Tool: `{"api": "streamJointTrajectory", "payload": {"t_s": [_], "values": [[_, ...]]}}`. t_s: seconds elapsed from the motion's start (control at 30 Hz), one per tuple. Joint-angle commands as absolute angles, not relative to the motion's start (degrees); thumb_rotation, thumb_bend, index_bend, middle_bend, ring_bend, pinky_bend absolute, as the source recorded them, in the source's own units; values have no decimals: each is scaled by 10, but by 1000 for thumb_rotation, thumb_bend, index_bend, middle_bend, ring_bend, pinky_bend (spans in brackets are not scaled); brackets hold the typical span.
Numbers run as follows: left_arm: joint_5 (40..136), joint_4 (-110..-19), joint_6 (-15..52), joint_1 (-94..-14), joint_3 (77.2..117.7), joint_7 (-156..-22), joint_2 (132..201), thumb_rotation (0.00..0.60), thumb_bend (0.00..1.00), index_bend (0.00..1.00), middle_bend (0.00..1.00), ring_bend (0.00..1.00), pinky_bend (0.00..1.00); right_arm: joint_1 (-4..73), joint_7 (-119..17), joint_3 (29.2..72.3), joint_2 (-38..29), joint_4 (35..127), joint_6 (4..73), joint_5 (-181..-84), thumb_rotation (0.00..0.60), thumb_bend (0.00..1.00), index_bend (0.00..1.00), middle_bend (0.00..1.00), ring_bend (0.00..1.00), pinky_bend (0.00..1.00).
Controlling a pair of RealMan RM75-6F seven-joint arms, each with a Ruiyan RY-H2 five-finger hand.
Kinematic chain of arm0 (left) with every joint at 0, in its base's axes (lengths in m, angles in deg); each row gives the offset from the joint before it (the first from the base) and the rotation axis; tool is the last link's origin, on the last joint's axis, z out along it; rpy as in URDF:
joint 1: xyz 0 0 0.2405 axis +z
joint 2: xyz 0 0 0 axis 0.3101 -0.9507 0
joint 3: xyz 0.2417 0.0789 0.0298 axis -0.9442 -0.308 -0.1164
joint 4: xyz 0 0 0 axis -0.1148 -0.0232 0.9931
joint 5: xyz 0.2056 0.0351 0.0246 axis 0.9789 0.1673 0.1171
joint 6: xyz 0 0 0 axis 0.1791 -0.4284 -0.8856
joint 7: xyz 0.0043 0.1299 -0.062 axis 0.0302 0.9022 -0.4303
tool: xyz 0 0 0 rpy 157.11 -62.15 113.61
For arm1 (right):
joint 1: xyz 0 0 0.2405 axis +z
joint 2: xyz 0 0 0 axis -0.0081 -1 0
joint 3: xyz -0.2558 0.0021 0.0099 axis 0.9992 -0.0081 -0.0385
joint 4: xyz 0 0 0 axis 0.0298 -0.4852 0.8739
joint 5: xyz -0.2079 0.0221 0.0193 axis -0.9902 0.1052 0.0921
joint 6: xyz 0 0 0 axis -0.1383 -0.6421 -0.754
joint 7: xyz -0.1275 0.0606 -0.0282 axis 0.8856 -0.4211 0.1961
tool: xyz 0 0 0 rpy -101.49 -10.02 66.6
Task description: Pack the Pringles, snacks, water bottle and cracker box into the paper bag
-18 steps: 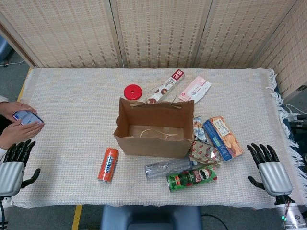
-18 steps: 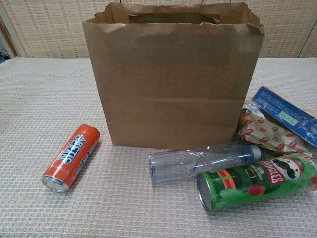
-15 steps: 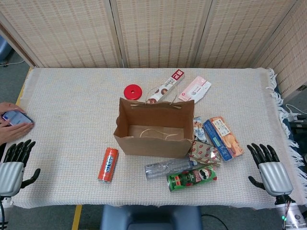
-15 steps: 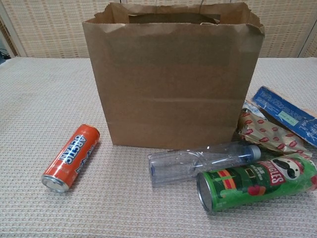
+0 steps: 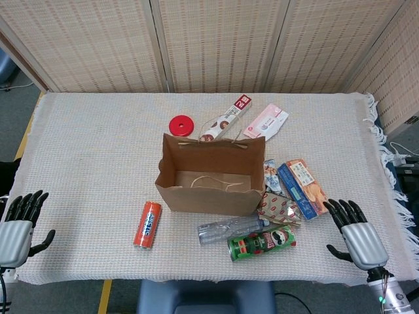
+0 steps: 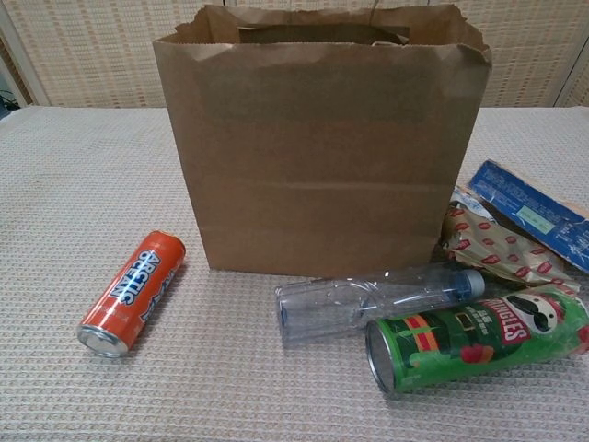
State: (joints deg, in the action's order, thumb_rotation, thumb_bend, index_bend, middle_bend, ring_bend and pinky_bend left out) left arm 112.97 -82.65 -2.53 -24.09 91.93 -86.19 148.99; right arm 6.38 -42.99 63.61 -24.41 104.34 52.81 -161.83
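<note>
**Nothing packed yet, right hand nearest the goods**

The paper bag (image 5: 209, 186) is seen standing upright and open at the middle of the table (image 5: 91, 150), with only its own handle loop visible inside. No task item is held. The right hand (image 5: 357, 234) is held released, fingers spread, over the table's near right corner; the left hand (image 5: 16, 226) is likewise released and empty at the near left edge.

The relation that matters: the Pringles can (image 5: 262, 243) is lying on its side to the left of the right hand and near it, its long axis running roughly toward that hand, base end pointing away from it. The water bottle (image 5: 232, 229) is laid just beyond the can, almost parallel, touching or nearly touching it. The snack packet (image 5: 278, 208) and the cracker box (image 5: 303, 188) are found ahead and left of the right hand, close beside the bag. All four are well apart from the left hand, so the first reach is judged to belong to the right hand.

Against the earlier view, the right hand is now placed a little further inward toward the can, and the bystander's hands and phone by the left hand are gone from sight. The items are unmoved.
</note>
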Motion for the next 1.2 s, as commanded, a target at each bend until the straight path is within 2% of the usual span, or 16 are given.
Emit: {"api": "streamJointTrajectory", "payload": {"t_s": [0.03, 0.27, 0.6, 0.77, 1.2], "values": [[1129, -827, -25, -241, 920, -861, 1490, 600, 342, 0, 0, 0, 0, 75, -428, 652, -243, 1063, 512, -1649, 600, 97, 32, 116, 98, 171], [1126, -830, -26, -241, 920, -855, 1491, 600, 341, 0, 0, 0, 0, 101, -367, 668, -217, 1098, 452, -1666, 600, 97, 88, 141, 127, 201], [1128, -828, -26, -240, 920, -859, 1490, 600, 342, 0, 0, 0, 0, 135, -273, 650, -160, 1120, 379, -1613, 600, 97, 144, 176, 162, 229], [1128, -828, -26, -241, 919, -861, 1490, 600, 341, 0, 0, 0, 0, 144, -244, 648, -140, 1124, 363, -1594, 600, 97, 168, 223, 204, 265], [1129, -828, -24, -242, 919, -862, 1489, 600, 341, 0, 0, 0, 0, 167, -204, 639, -115, 1122, 337, -1538, 600, 97, 181, 237, 223, 273]]}}
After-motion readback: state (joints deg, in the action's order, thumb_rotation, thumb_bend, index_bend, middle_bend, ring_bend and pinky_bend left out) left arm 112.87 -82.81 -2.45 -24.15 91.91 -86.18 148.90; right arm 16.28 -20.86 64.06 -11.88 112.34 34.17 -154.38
